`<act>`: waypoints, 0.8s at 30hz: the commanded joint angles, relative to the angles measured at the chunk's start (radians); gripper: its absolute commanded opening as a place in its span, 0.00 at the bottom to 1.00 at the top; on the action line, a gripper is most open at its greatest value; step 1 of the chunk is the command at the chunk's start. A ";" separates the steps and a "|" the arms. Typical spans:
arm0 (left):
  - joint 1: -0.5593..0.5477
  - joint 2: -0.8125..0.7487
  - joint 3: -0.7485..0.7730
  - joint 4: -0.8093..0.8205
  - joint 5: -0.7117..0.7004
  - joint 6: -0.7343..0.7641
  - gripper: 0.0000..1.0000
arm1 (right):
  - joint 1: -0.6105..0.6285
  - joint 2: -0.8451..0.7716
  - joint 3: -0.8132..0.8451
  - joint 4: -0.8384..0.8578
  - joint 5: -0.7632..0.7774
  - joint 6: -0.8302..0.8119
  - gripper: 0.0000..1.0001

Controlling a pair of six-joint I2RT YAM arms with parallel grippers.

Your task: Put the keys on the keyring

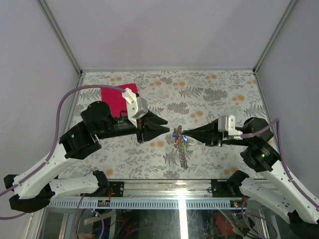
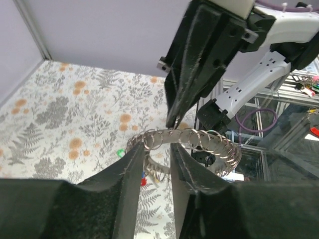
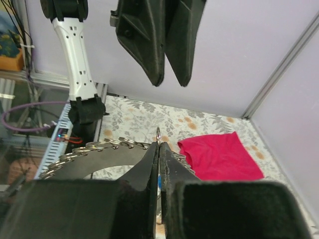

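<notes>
Our right pincer is clamped on the keyring over the middle of the worktop. Our left pincer, fingers apart, meets it from the left, with the keys just nearer.

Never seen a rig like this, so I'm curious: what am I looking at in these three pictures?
Two robot arms work over a flower-patterned table. The wide picture looks down from above; the other two come from cameras on each wrist, so the dark wedges at the bottom are that arm's own fingers. The right gripper is shut on the keyring, a grey coiled ring. The left gripper is open, facing it. The keys, with coloured heads, show near it; a magenta cloth lies at the back left.
</notes>
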 commanded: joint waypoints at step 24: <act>-0.003 0.130 -0.435 0.127 -0.405 -0.445 0.49 | 0.005 -0.253 -0.056 -0.227 0.186 -0.435 0.00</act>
